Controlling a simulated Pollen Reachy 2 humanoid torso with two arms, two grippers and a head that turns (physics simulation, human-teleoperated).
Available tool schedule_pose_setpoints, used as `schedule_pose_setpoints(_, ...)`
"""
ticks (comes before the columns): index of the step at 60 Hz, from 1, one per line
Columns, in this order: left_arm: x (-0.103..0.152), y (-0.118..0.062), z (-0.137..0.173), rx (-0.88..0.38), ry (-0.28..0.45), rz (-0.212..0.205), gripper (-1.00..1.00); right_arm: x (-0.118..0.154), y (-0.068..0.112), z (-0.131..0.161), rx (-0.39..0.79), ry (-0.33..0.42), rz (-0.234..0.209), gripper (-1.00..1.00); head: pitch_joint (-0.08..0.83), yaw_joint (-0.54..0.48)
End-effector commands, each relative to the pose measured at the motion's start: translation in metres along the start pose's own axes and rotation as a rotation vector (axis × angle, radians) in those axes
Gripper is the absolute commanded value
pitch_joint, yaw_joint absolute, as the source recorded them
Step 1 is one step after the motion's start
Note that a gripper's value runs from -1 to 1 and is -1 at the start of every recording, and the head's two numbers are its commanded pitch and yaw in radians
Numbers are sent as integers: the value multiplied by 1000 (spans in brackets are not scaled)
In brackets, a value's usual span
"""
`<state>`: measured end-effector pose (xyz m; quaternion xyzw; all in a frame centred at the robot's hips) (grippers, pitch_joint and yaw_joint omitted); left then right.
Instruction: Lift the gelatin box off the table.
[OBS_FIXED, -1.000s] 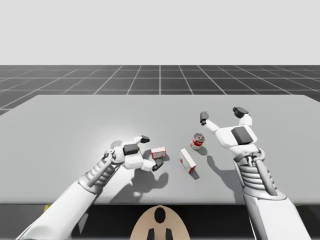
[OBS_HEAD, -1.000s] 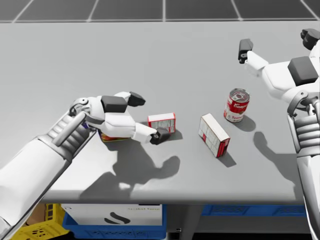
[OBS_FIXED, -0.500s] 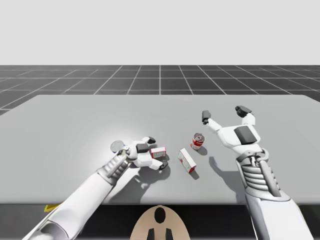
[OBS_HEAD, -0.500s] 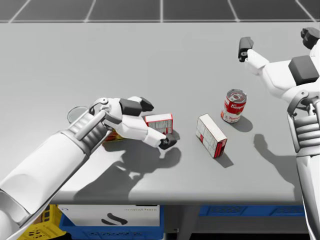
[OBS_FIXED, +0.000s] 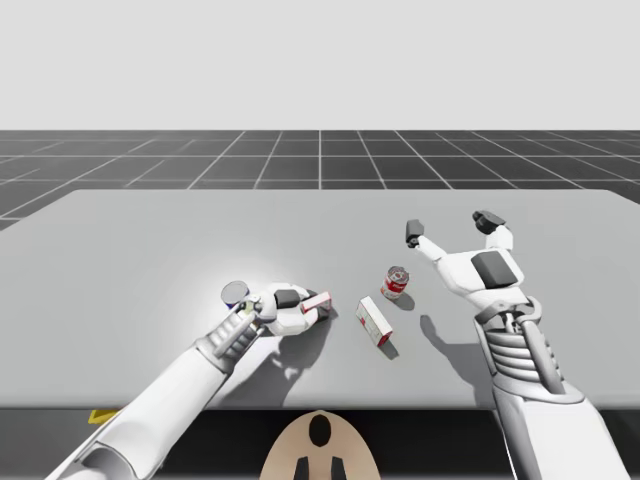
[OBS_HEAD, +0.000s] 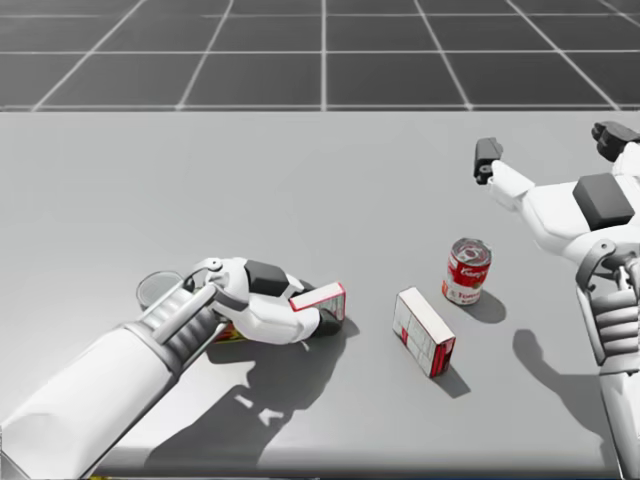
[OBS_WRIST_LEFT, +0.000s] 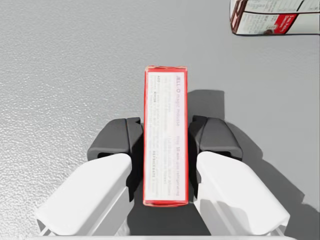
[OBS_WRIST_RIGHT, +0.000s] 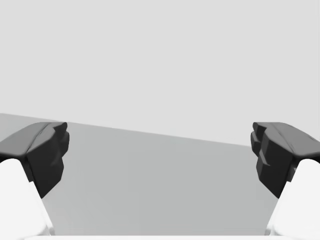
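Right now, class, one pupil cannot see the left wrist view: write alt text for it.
My left gripper is shut on the gelatin box, a narrow red-edged white box, one dark finger against each long side. The grey table lies beneath it, and part of a second red and white box lies further ahead, off to one side.

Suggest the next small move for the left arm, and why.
Probably lift the left gripper straight up. Its fingers look pressed against both long sides of the box, which appears to rest on the table, so the grasp seems ready.
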<state>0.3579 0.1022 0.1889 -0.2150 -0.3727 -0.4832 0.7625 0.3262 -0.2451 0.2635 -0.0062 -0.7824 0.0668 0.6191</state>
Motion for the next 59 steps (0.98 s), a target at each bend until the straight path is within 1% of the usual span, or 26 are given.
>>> schedule_pose_setpoints(1, -8, 1, 1, -15, 31, -5, 1000, -2, 0, 0, 0, 9, 1, -1000, 480, 8)
schedule_pose_setpoints(3, -9, 1, 1, -15, 32, -5, 1000, -2, 0, 0, 1, 11, 1, -1000, 461, 8)
schedule_pose_setpoints(4, -9, 0, 2, -17, 31, -5, 1000, -2, 0, 0, 1, 12, 1, -1000, 433, 8)
schedule_pose_setpoints(7, -9, 0, 2, -20, 29, -6, 1000, -2, 0, 0, 2, 13, 0, -1000, 394, 7)
schedule_pose_setpoints(11, -10, -1, 3, -22, 28, -8, 1000, -3, 1, 0, 3, 14, -2, -1000, 358, 3)
schedule_pose_setpoints(19, -4, -1, 7, -21, 15, -17, 1000, -4, 0, -1, 7, 19, -6, -1000, 320, 5)
schedule_pose_setpoints(26, 8, 0, 19, -3, -31, -21, 1000, -4, 0, -1, 8, 19, -10, -1000, 306, 11)
schedule_pose_setpoints(38, 44, 6, 62, 67, -157, -39, 1000, -3, -1, -2, 11, 22, -17, -1000, 301, 4)
schedule_pose_setpoints(39, 51, 7, 71, 78, -182, -41, 1000, -3, -1, -2, 14, 25, -25, -1000, 300, 3)
schedule_pose_setpoints(43, 60, 9, 82, 103, -215, -44, 1000, -3, -1, -2, 17, 26, -29, -1000, 298, 3)
schedule_pose_setpoints(44, 66, 10, 90, 119, -239, -46, 1000, -3, -1, -2, 19, 27, -32, -1000, 297, 2)
schedule_pose_setpoints(46, 70, 11, 96, 132, -256, -47, 1000, -3, -1, -2, 21, 29, -36, -1000, 296, 2)
schedule_pose_setpoints(48, 77, 12, 104, 153, -288, -45, 1000, -3, -1, -2, 21, 29, -35, -1000, 294, 3)
schedule_pose_setpoints(51, 89, 13, 120, 189, -358, -44, 1000, -3, 0, -1, 22, 30, -34, -1000, 292, 6)
schedule_pose_setpoints(53, 95, 13, 127, 196, -384, -36, 1000, -3, 0, -1, 22, 29, -34, -1000, 291, 6)
schedule_pose_setpoints(54, 103, 13, 137, 212, -425, -30, 1000, -3, 0, -1, 22, 29, -34, -1000, 290, 7)
schedule_pose_setpoints(57, 110, 12, 146, 230, -463, -26, 1000, -3, 0, -1, 22, 28, -32, -1000, 289, 6)
schedule_pose_setpoints(58, 117, 11, 154, 243, -493, -29, 1000, -3, 0, -1, 22, 29, -32, -1000, 287, 6)
schedule_pose_setpoints(59, 119, 11, 157, 249, -502, -31, 1000, -3, 0, -1, 22, 29, -33, -1000, 286, 6)
